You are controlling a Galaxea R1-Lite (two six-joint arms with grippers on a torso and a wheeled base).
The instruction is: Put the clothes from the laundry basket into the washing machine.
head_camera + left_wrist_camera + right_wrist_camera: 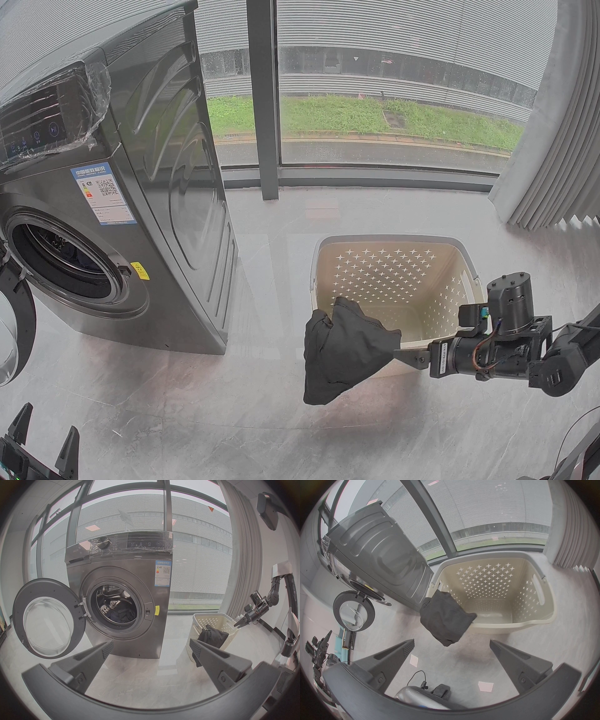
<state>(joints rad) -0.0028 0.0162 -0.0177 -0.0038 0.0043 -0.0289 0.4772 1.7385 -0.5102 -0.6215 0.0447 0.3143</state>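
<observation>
My right tool (451, 646) sits at the lower right of the head view, level with the near rim of the basket (387, 238). Its fingers are spread wide with nothing between them. One fingertip lies just beside the right edge of the garment (344, 356), and I cannot tell whether it touches. That dark garment is draped over the basket's near left corner. Part of it lies inside the rim and most hangs down the outside, above the floor (219, 412). The cream basket stands right of centre on the floor, well apart from the machine (125, 187), which fills the upper left of the head view. The machine's round door (47, 617) is swung fully open, and dark clothes (122, 612) lie inside the drum. My left tool (49, 420) is at the lower left corner of the head view, in front of the machine. Its fingers are also wide apart and empty. Behind the basket there is a window (400, 94), with a curtain (556, 125) at the upper right.
</observation>
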